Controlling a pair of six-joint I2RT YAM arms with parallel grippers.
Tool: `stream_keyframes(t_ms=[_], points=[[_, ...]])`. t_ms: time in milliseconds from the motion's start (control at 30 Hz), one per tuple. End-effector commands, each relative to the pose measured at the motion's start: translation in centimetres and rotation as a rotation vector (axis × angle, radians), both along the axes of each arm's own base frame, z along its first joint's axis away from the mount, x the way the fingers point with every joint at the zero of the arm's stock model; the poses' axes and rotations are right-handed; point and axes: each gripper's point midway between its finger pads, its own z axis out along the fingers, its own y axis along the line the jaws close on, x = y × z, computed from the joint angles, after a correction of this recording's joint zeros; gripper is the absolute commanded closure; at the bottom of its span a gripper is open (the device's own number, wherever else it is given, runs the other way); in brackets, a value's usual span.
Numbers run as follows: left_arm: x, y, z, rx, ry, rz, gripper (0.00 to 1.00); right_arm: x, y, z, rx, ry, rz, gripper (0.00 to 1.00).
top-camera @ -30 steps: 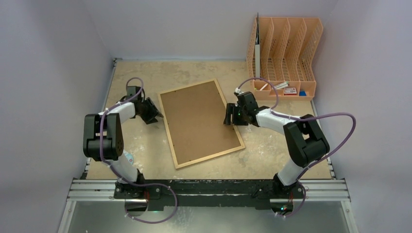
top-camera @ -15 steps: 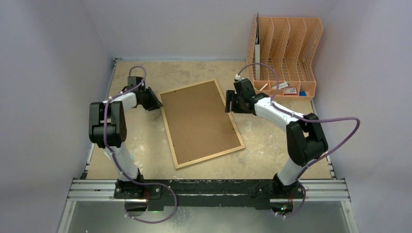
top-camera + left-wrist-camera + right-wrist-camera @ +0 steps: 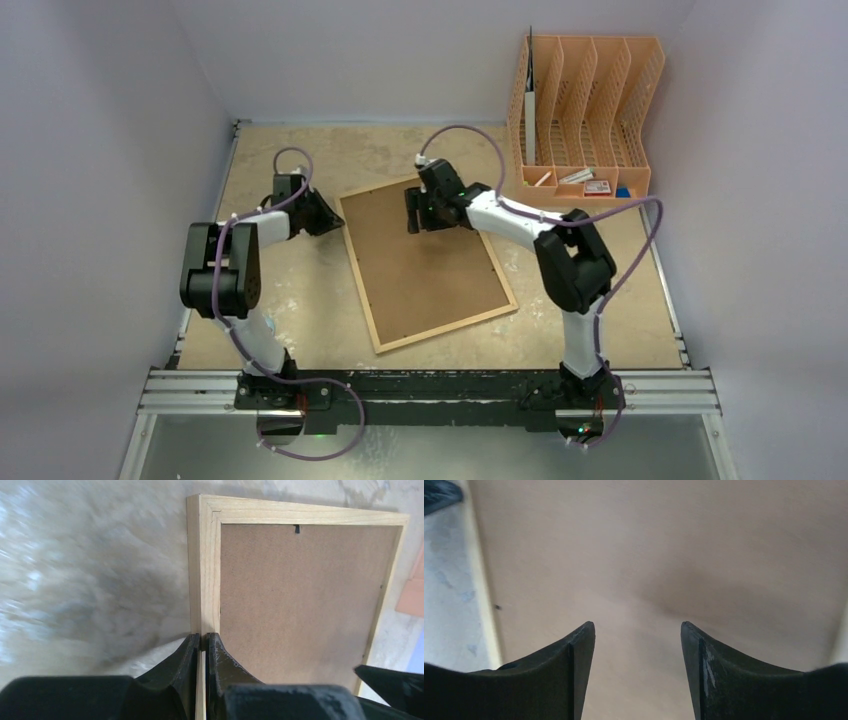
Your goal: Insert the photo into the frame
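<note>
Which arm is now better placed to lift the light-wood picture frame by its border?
Left, probably: the left tool is shut on the border of the light-wood rectangular picture frame, while the right tool hangs open above its brown fibreboard back, gripping nothing.

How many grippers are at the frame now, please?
2: the left gripper is shut on the frame at its left rail; the right gripper is open over its backing board.

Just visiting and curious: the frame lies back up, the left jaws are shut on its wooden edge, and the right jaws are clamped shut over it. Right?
Not quite. The right jaws stand open, not shut, over the frame: the right wrist view shows the wide gap between them. The rest holds: the frame lies back up, and the left jaws are shut on its wooden edge.
</note>
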Motion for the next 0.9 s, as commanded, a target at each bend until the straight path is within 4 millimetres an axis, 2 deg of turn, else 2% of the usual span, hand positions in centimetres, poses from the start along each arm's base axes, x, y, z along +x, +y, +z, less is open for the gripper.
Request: stream_keyframes(t_ms=[0,133,300,367,500,733,867], points=[[-11.9,-3.9,-6.7,-0.066,0.411,-0.084,1.0,0.0,4.8,1.5,0.043,-0.033,0.095,0.34],[-13.9,-4.8,-6.3,-0.104,0.432,-0.093,1.0,0.2,7.6,0.4,0.02,-0.03,0.141,0.34],[-15.8,-4.8,-5.5,-0.114,0.421,-0.095,1.0,1.0,10.2,-0.4,0.001,-0.063,0.175,0.34],[-15.5,-4.8,-4.9,-0.115,0.396,-0.097,1.0,1.6,11.3,-0.2,-0.011,-0.089,0.188,0.33],[-14.3,-4.8,-4.2,-0.117,0.362,-0.09,1.0,1.8,12.4,-1.2,-0.056,-0.111,0.218,0.31],[-12.8,-4.6,-3.6,-0.15,0.324,-0.08,0.99,2.6,13.0,-2.4,-0.084,-0.122,0.239,0.28],[-12.7,-4.4,-3.8,-0.161,0.326,-0.073,0.97,2.8,13.2,-3.2,-0.085,-0.111,0.236,0.29]])
